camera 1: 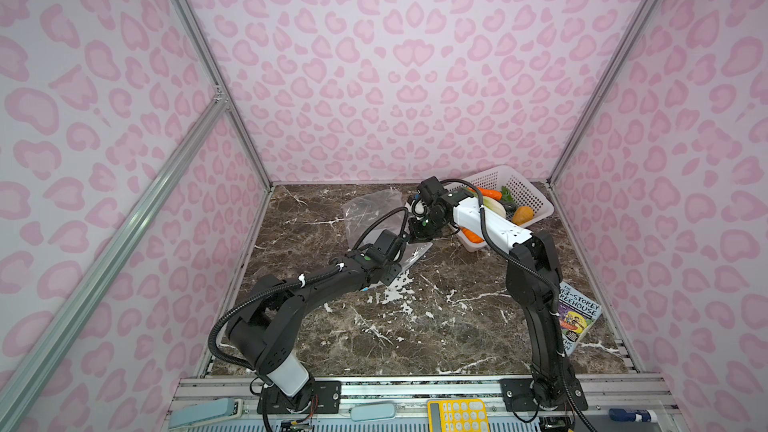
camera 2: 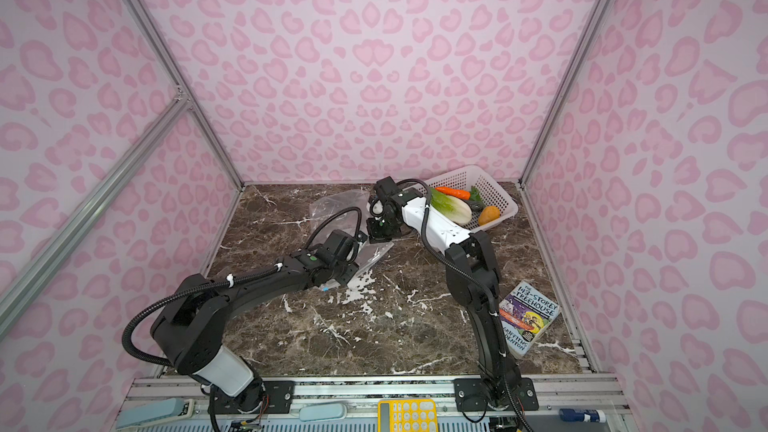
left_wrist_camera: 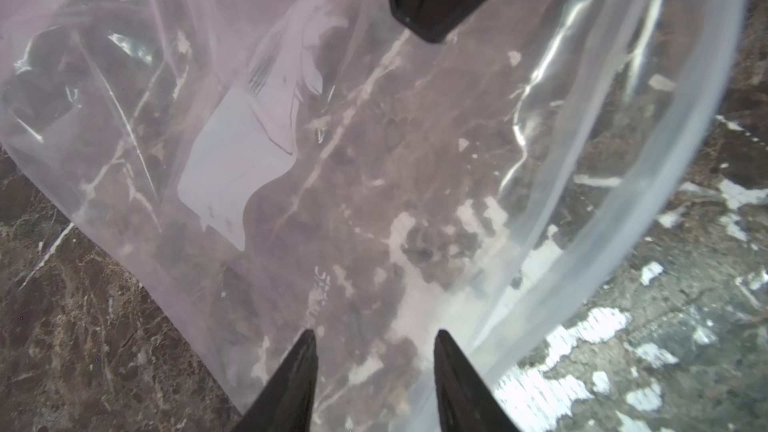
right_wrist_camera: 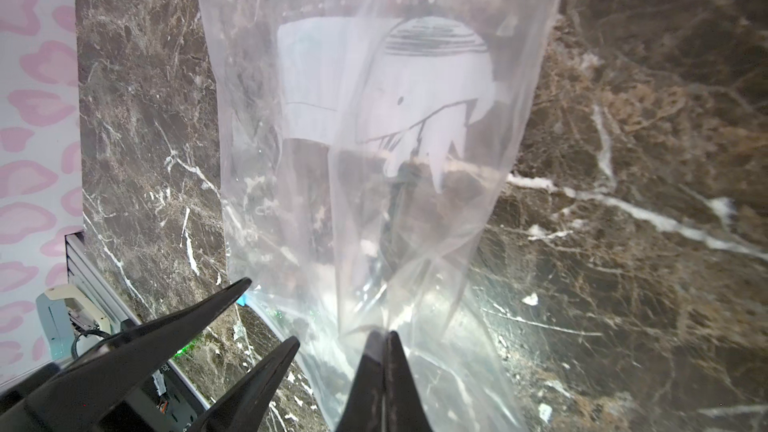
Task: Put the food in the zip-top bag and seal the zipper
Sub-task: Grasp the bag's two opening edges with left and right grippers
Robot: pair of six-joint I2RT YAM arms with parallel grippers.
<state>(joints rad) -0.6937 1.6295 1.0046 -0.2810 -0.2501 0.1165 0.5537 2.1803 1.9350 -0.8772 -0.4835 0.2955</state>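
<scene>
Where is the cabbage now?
In a top view, the cabbage lies in the white basket at the far right of the table, beside the carrot.

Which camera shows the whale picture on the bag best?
The right wrist view: the whale faces the camera, with its eye and stripes clear. The left wrist view shows it crumpled and warped. In both top views the bag is small and the whale is unreadable.

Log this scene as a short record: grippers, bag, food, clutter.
right gripper: shut, pinching the zip-top bag
left gripper: jaws apart, at the bag's edge
bag contents: no food seen inside
food: carrot and cabbage in the white basket
clutter: paperback book on the marble table
</scene>
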